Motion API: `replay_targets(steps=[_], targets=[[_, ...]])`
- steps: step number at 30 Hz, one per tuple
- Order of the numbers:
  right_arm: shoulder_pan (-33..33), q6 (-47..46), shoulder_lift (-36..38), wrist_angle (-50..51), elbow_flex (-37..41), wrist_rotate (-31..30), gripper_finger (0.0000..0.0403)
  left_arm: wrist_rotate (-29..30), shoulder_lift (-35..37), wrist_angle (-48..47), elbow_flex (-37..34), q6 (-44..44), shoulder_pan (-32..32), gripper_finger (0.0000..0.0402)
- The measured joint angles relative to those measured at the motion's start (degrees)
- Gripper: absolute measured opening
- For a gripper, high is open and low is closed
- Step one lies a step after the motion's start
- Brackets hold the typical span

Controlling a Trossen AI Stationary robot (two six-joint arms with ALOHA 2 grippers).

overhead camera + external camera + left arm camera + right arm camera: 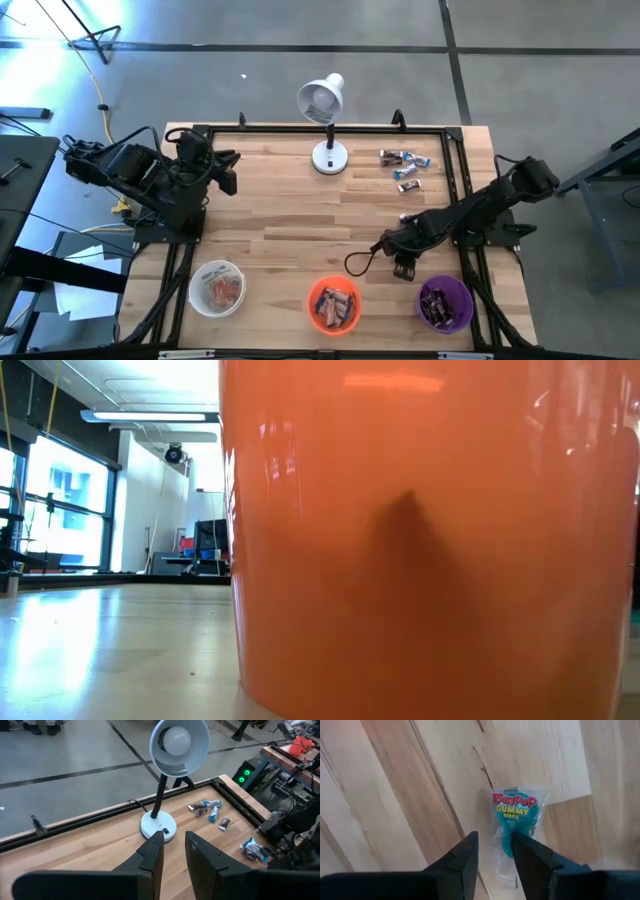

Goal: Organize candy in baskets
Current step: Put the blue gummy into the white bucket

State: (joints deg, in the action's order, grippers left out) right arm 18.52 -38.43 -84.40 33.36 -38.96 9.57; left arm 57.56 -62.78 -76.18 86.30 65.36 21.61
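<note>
Left gripper (228,172) sits at the table's (280,225) 10 o'clock corner, fingers (150,857) slightly parted with nothing between them, facing the white desk lamp (323,115) at 12 o'clock.

White basket (217,287) stands at 7 o'clock on the near edge and holds several candies. Orange basket (334,304) stands at 6 o'clock, also holding candies; in the low view its wall (430,540) fills most of the frame. Purple basket (445,303) stands at 5 o'clock with dark-wrapped candies inside.

Loose candies (405,166) lie in a small cluster at 1 o'clock, to the right of the lamp base; the left wrist view shows them (210,811) as well.

Right gripper (403,266) hangs low over the table at 4 o'clock, just behind the purple basket. Its fingers (462,860) are parted around a clear-wrapped teal gummy candy (516,822), which lies on the table, not yet gripped.
</note>
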Motion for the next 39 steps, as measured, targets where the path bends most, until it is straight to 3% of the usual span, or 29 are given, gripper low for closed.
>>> replay_targets(steps=[6,13,29,39], targets=[[-1.1,1.5,-0.1,-1.4,0.4,-1.7,0.0108,0.0,0.0,0.0,0.0,0.2,0.0,0.0064],[-1.7,1.2,-0.2,-1.1,0.5,-2.5,0.0011,0.0,0.0,0.0,0.0,0.2,0.0,0.0064],[-1.8,-2.1,-0.5,1.4,-1.7,-2.8,0.0,-0.3,0.0,0.0,0.0,0.0,0.0,0.0064],[-1.8,-2.1,-0.4,7.5,-7.0,-5.1,0.0,-2.1,0.0,0.0,0.0,0.0,0.0,0.0064]])
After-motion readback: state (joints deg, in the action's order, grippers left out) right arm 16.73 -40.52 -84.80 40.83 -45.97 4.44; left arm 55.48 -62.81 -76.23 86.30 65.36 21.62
